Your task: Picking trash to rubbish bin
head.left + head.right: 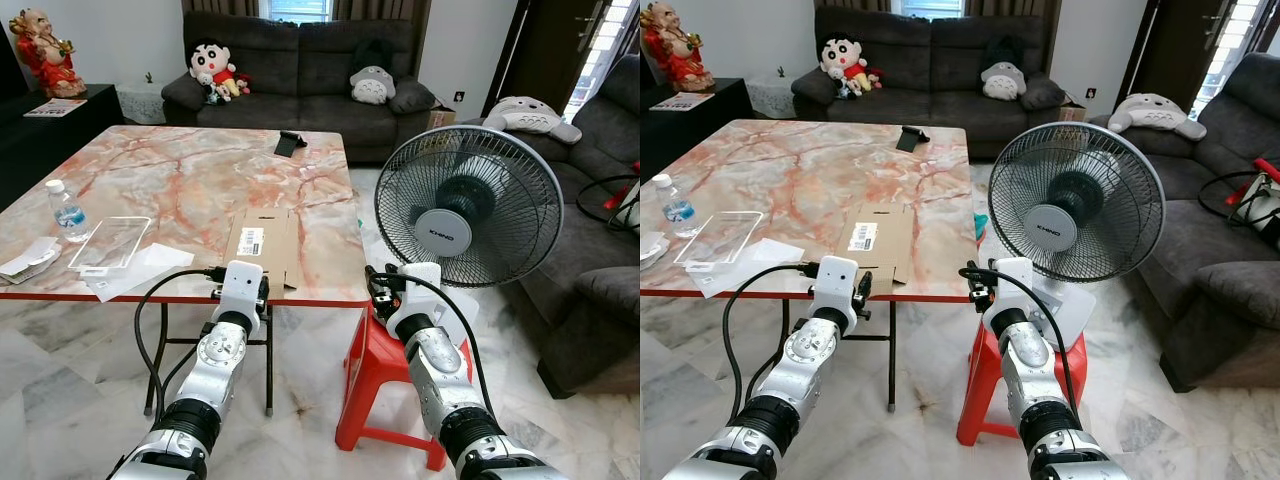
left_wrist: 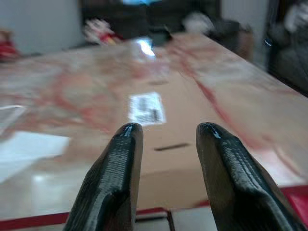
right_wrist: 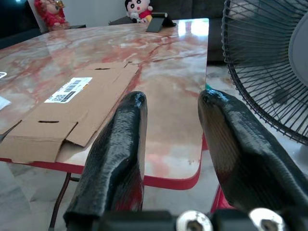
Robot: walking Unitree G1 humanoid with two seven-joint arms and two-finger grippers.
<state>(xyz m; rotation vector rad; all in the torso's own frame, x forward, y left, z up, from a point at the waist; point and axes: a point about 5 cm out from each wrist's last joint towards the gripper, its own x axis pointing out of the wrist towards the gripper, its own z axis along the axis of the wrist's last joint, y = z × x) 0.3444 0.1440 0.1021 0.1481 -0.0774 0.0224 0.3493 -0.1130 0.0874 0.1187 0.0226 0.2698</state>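
A flattened brown cardboard box (image 1: 262, 245) with a white label lies on the marble table (image 1: 200, 170), at its near edge. My left gripper (image 2: 171, 132) is open, level with that edge and just short of the cardboard. My right gripper (image 3: 173, 98) is also open and holds nothing; it hovers off the table's near right corner, with the cardboard (image 3: 72, 108) ahead to its left. To the left on the table are a clear plastic tray (image 1: 110, 242), white paper sheets (image 1: 140, 270), a crumpled wrapper (image 1: 28, 260) and a small water bottle (image 1: 66, 210).
A standing fan (image 1: 468, 205) sits on a red stool (image 1: 380, 370) close to my right arm. A black phone stand (image 1: 290, 142) is at the table's far side. A dark sofa (image 1: 300, 80) with plush toys lines the back wall, and an armchair (image 1: 600, 200) stands at the right.
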